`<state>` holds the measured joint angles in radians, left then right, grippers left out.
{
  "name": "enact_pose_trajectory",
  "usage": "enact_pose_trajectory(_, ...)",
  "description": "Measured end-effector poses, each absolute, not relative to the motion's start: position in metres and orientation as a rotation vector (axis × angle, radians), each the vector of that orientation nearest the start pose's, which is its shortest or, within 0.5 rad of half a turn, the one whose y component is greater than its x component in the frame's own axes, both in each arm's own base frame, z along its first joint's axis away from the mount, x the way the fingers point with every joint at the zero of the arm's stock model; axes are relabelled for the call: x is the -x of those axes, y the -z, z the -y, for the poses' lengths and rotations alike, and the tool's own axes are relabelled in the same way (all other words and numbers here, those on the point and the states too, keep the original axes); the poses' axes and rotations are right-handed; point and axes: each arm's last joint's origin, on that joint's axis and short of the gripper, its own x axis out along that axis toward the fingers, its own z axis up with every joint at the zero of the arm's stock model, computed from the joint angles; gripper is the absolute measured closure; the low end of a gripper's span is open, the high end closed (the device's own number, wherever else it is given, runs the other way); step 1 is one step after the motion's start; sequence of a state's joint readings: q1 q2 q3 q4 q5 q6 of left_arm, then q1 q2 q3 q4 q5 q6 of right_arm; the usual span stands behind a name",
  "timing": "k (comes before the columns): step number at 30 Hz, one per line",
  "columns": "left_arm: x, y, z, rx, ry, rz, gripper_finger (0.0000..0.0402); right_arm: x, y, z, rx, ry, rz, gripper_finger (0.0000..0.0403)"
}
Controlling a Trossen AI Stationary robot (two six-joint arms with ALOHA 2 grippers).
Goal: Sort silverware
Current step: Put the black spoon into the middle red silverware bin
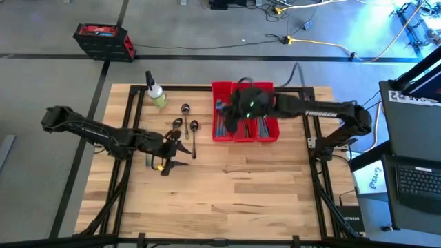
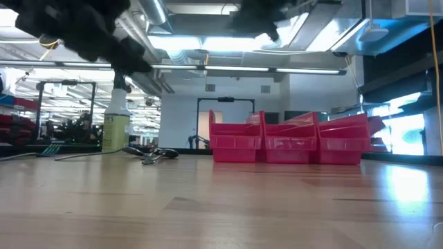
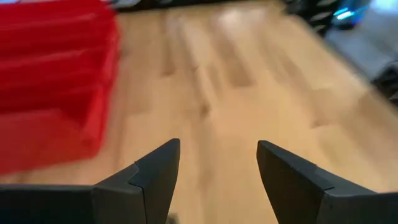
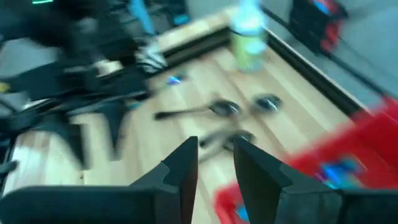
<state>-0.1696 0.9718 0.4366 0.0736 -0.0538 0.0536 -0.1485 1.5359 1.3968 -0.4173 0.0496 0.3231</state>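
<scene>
Where spoons (image 1: 185, 125) lie, left end effector (image 1: 167, 162) near.

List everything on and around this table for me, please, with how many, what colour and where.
bins: three, red, side by side at the table's far middle, silverware inside
spoons: three, dark, loose on the table between bottle and bins
spray bottle: one, yellowish liquid, far left corner
toolbox: one, red and black, on the floor beyond the table
laptop: one, dark, on a desk to the right
left pincer: open, empty, near the spoons
right pincer: over the bins, nothing visibly held
</scene>
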Motion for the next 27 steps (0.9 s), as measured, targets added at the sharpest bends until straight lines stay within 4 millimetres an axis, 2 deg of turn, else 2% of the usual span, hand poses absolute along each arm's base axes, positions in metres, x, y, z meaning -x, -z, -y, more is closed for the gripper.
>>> enact_pose_trajectory(4,-0.197,-0.203,0.028,-0.109,-0.003,-0.472,0.0200,-0.370,-0.324,0.016,-0.201,0.237,-0.479,0.0318)
enact_pose_trajectory(8,-0.196,-0.204,0.031,-0.107,0.096,-0.467,0.0200,-0.403,-0.280,-0.015,-0.029,0.155,-0.542,0.0347)
enact_pose_trajectory(12,-0.192,-0.198,0.031,-0.111,0.122,-0.530,0.0200,-0.425,-0.233,-0.031,-0.029,0.139,-0.605,0.0391)
enact_pose_trajectory(16,-0.186,-0.184,0.030,-0.100,0.122,-0.585,0.0211,-0.441,-0.200,-0.036,-0.076,0.158,-0.609,0.0398)
enact_pose_trajectory(19,-0.179,-0.169,0.029,-0.071,0.115,-0.627,0.0239,-0.450,-0.182,-0.043,-0.054,0.126,-0.590,0.0401)
enact_pose_trajectory(23,-0.171,-0.152,0.029,-0.021,0.119,-0.642,0.0302,-0.456,-0.163,-0.053,0.031,0.074,-0.584,0.0402)
enact_pose_trajectory(27,-0.169,-0.147,0.028,0.013,0.112,-0.608,0.0370,-0.465,-0.160,-0.064,0.171,0.039,-0.609,0.0402)
